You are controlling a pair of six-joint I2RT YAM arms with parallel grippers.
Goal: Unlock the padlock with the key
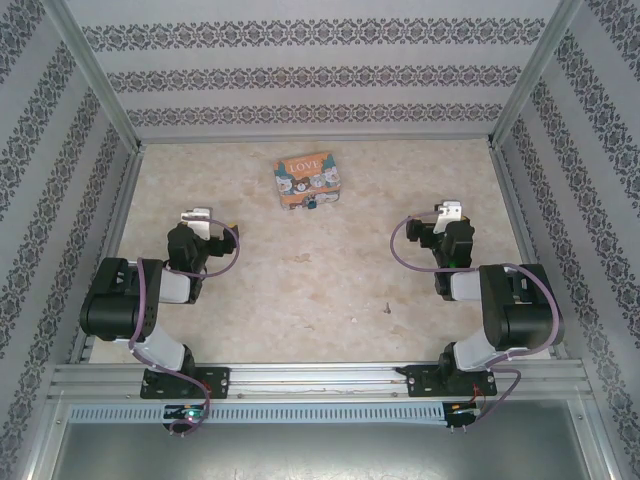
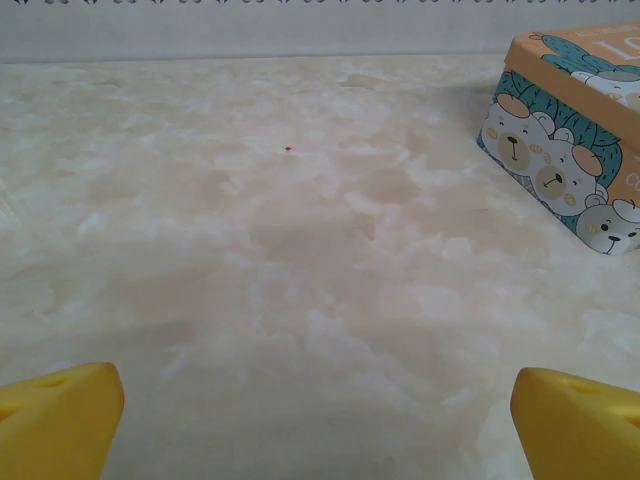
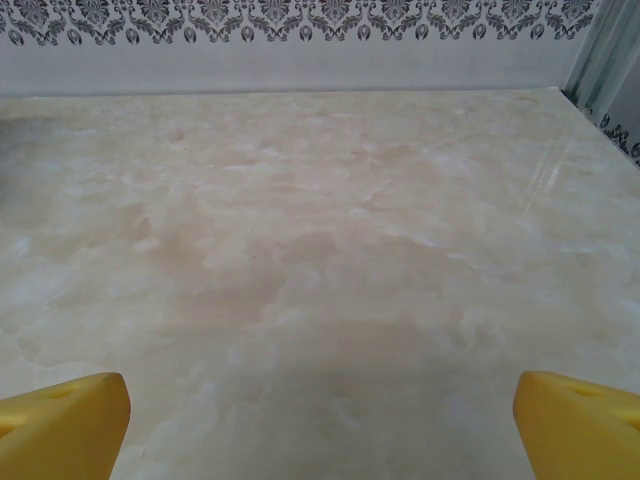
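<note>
Right now I have both arms folded back on their own sides of the worktop (image 1: 320, 290), well apart from each other. My left tool (image 1: 200, 217) hangs over the left part of the surface with its jaws spread wide and nothing held. In its wrist view the yellow fingertips (image 2: 60, 415) sit at the two bottom corners, with bare marbled surface between them. My right tool (image 1: 450, 212) mirrors it on the right side, jaws equally wide and empty. Its wrist view looks across pale worktop towards the patterned back wall (image 3: 300, 20).

The padlock (image 1: 313, 203) is a tiny dark teal spot at the far middle of the worktop, at the near edge of the tin box (image 1: 308, 180). I cannot tell whether it touches the box or merely lies just beside it, and it is too small for me to make out the shackle. The box is orange with cartoon bears and the word LOVE on its lid, and its corner shows at the right of my left wrist view.

A small dark mark (image 1: 385, 308) lies on the worktop nearer the right arm; I cannot tell what it is.
</note>
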